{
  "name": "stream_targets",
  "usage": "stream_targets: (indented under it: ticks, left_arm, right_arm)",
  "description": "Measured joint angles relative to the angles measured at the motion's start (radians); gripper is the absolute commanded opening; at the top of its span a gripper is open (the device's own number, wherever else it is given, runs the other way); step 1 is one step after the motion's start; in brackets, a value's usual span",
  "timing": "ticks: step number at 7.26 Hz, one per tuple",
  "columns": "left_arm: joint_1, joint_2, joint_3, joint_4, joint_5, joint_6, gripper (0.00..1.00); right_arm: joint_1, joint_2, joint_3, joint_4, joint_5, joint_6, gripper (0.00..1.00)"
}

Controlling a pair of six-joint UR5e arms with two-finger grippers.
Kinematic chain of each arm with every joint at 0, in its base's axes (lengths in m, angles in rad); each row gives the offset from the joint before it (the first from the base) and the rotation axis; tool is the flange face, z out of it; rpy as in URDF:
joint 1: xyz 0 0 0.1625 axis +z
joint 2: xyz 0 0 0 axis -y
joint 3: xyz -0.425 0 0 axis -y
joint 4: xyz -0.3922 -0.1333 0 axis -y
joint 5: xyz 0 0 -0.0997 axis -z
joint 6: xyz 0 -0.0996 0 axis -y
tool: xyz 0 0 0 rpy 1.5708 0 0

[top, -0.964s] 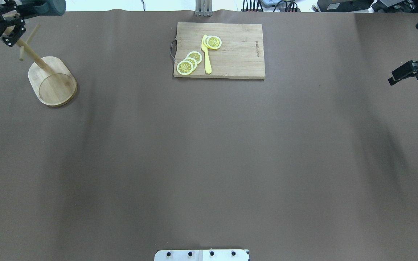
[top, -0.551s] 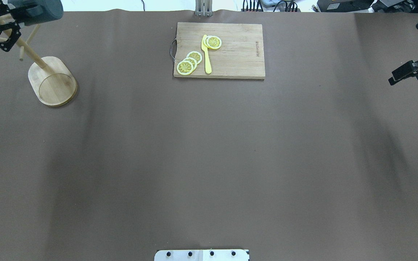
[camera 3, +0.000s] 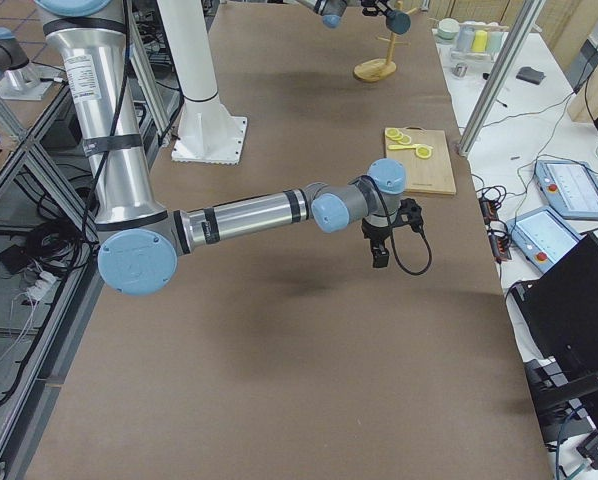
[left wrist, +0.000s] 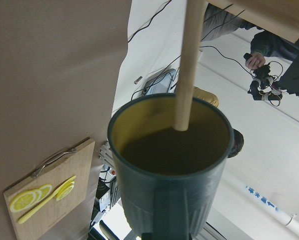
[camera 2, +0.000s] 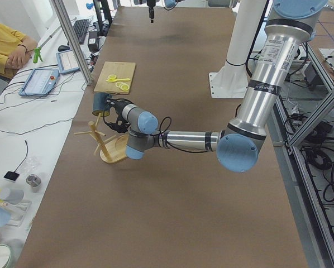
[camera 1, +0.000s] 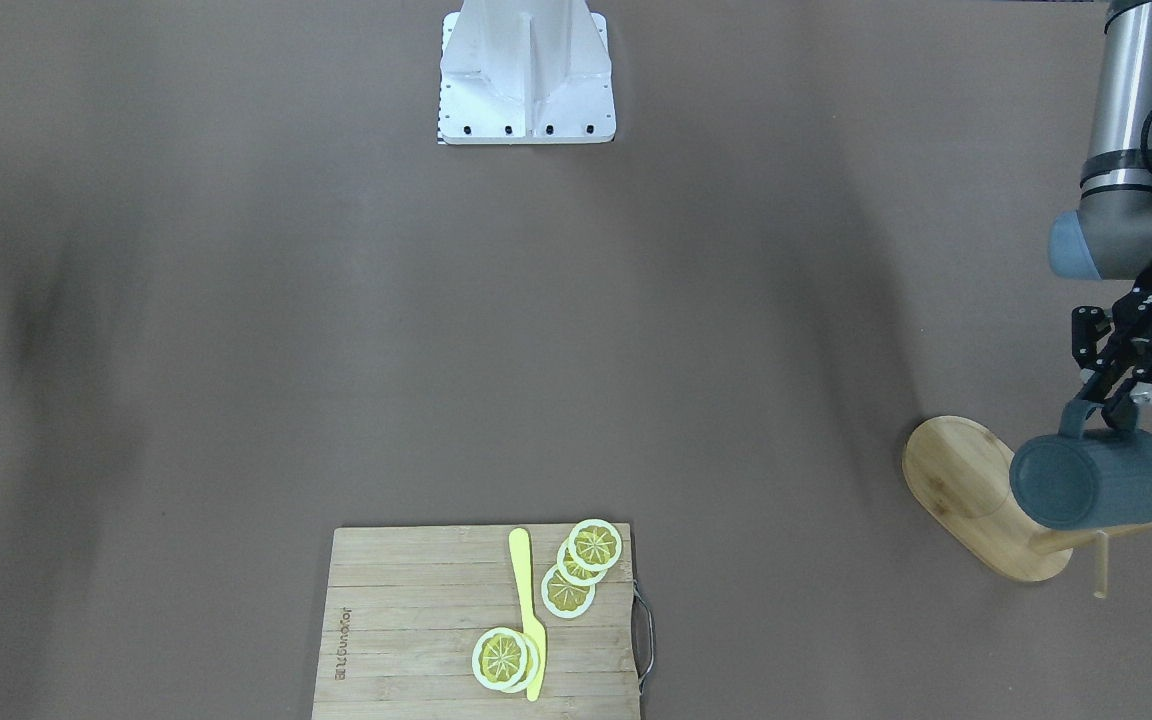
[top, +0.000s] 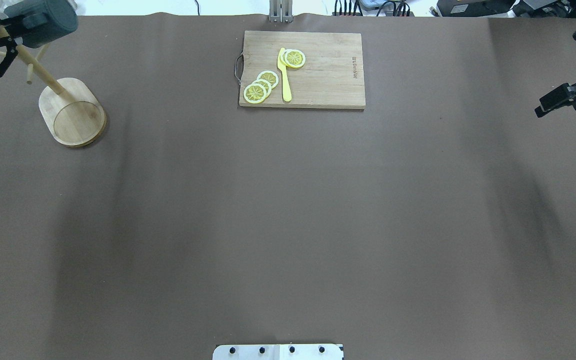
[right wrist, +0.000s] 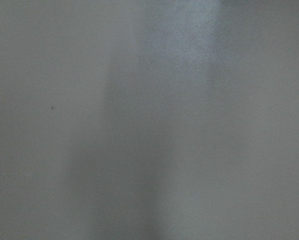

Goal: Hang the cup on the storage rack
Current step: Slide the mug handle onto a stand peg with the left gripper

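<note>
Obs.: left gripper clamped on the handle of the cup, which hangs on its side just below the fingers. Storage rack stands directly beneath. One peg crosses the cup's mouth; contact unclear. Right gripper sits well apart over bare worktop; it is wide open.

Matt blue-grey cup, yellow glaze within. Pale, smooth wooden rack and cutting board. Matt brown table cover, faintly creased. Brushed metal arm tube.
</note>
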Motion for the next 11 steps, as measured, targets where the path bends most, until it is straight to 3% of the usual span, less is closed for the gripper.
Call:
stream_targets:
  ticks: [7, 11]
  left_arm:
    - [-0.033, 0.023, 0.057, -0.051, -0.004, -0.013, 0.02]
    - [-0.032, 0.024, 0.065, -0.05, -0.004, 0.061, 0.47]
  right_arm:
    - [0.0, 0.002, -0.001, 0.0, 0.0, 0.001, 1.0]
    - [0.0, 0.008, 0.001, 0.0, 0.0, 0.002, 1.0]
